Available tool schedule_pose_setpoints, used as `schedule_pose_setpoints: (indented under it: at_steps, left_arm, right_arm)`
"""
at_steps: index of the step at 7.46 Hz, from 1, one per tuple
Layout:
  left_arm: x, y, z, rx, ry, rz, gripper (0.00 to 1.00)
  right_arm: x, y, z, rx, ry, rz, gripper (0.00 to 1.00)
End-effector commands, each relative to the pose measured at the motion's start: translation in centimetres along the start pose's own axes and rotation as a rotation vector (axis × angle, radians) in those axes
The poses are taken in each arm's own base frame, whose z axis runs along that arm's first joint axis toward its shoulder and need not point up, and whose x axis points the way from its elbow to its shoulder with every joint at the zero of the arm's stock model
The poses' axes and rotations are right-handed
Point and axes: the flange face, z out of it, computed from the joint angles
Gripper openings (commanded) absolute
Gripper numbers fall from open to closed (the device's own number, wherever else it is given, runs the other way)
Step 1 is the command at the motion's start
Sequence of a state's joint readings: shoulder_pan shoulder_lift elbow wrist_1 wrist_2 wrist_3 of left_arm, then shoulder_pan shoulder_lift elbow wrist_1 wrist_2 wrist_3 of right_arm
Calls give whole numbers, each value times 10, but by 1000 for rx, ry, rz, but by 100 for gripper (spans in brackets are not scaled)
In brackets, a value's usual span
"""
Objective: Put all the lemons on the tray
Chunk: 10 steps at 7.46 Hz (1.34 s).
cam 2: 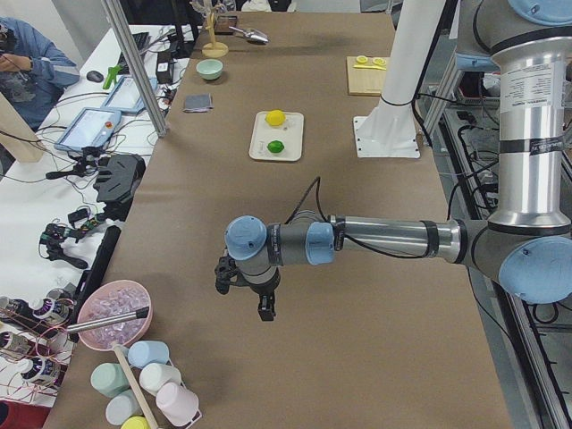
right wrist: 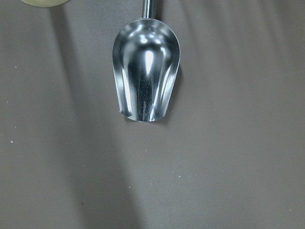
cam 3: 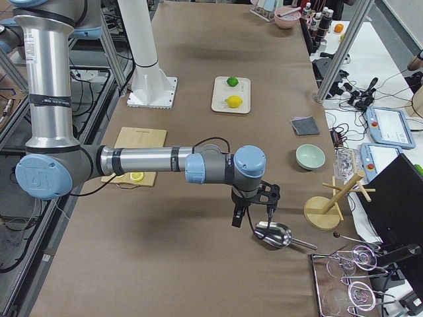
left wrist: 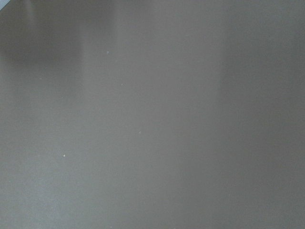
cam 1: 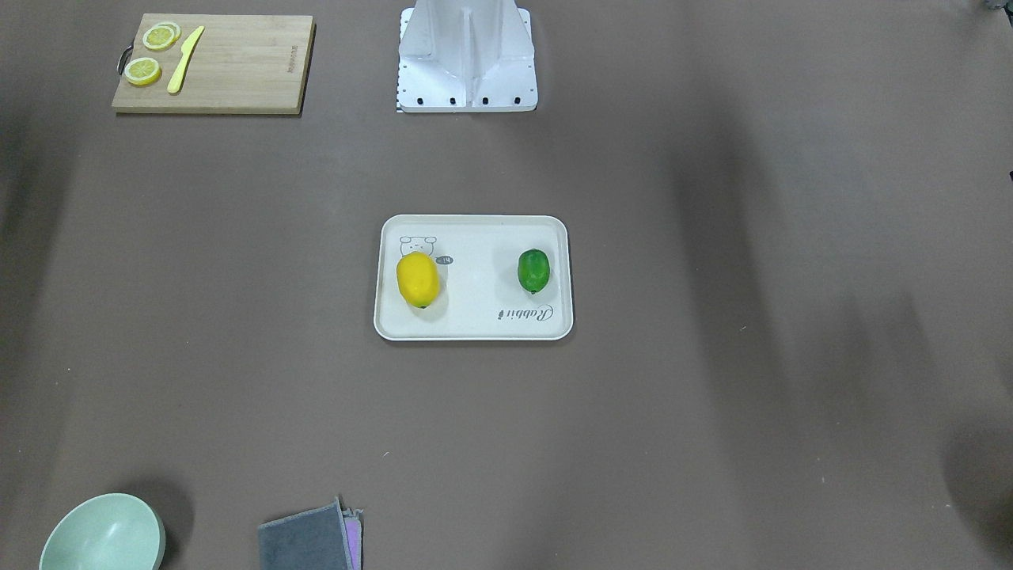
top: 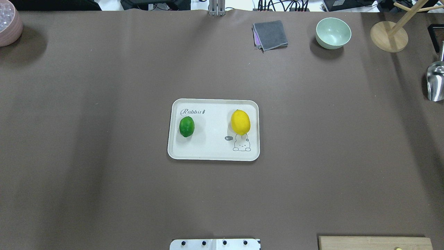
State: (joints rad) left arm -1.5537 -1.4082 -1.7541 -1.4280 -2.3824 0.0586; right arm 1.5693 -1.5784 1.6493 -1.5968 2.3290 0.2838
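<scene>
The off-white tray [top: 213, 152] lies at the middle of the table. The yellow lemon [top: 240, 122] and the green lemon [top: 186, 126] both rest on it, apart from each other. In the front-facing view the yellow lemon [cam 1: 417, 279] and green lemon [cam 1: 533, 270] sit on the tray [cam 1: 475, 324]. My left gripper [cam 2: 250, 299] hangs over bare table far from the tray, toward the table's left end. My right gripper [cam 3: 252, 214] hangs well above the table, by a metal scoop [cam 3: 273, 234] at the right end. Both are open.
A wooden cutting board [cam 1: 237, 71] with lemon slices and a yellow knife lies near the robot base [cam 1: 467, 63]. A green bowl [top: 333, 33], a grey cloth [top: 270, 34], a wooden stand [top: 388, 36] and a pink bowl [top: 8, 24] line the far edge.
</scene>
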Motion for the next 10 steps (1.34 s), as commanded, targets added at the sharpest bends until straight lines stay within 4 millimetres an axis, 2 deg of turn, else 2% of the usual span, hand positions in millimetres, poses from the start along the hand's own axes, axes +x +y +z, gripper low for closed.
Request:
schedule_pose_setpoints:
  at_steps: [1, 4, 10]
  left_arm:
    - [-6, 29, 3, -15, 0, -18, 98]
    - [-26, 29, 6, -35, -47, -50, 98]
    - [-27, 31, 7, -40, -51, -27, 98]
  right_arm:
    - [0, 0, 0, -1, -1, 0, 100]
    - [0, 0, 0, -1, -1, 0, 100]
    - [1, 1, 1, -1, 1, 1, 100]
